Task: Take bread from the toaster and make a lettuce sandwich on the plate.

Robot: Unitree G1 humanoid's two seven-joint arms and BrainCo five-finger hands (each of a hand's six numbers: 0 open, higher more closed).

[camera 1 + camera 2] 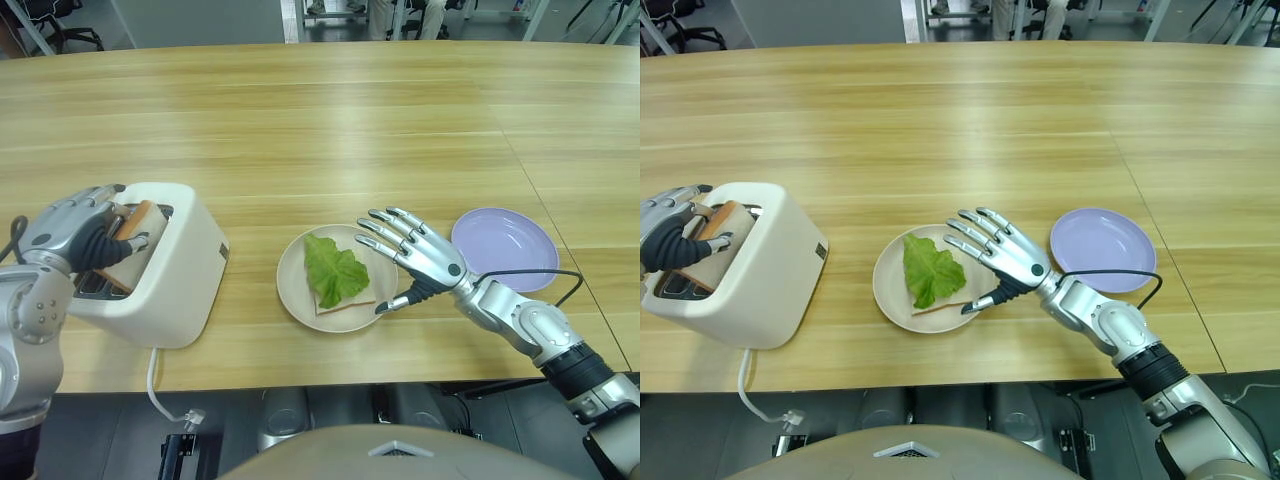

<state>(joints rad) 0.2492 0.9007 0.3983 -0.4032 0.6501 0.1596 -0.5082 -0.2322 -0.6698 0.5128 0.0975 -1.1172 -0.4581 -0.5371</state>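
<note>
Roughly halfway: lettuce leaf [335, 270] lies on bottom bread slice [352, 303] on the beige plate [287, 277] — right hand [422, 252] at its rim, fingers spread, holding nothing — left hand [85, 236] pinches the second bread slice [137, 222], which stands in the toaster [178, 275], top layer not yet placed.

text: none legible | toaster [180, 268] side label [222, 253]: perhaps print, too small to read
</note>
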